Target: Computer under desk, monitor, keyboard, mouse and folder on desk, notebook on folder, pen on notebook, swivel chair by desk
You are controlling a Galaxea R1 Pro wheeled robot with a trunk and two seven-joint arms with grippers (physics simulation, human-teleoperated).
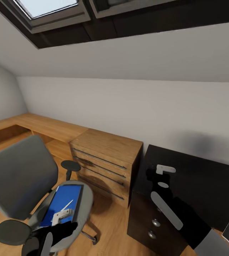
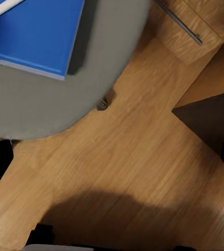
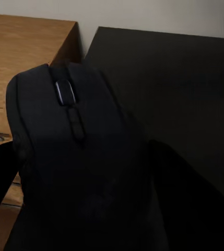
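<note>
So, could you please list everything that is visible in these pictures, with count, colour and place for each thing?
swivel chair: one, grey with black armrests, on the wooden floor at the left.
folder: one, bright blue, flat on the chair's seat.
pen: one, white, lying on the folder.
mouse: one, black, held over the desk's end.
desk: one, glossy black with drawers, at the right.
wooden drawer chest: one, light wood, between chair and desk.
wooden bench: one, light wood, along the wall.
skylights: two, dark frames, in the sloped ceiling.
left gripper: white, over the folder's near end; jaws unclear.
right gripper: shut on the mouse.
</note>
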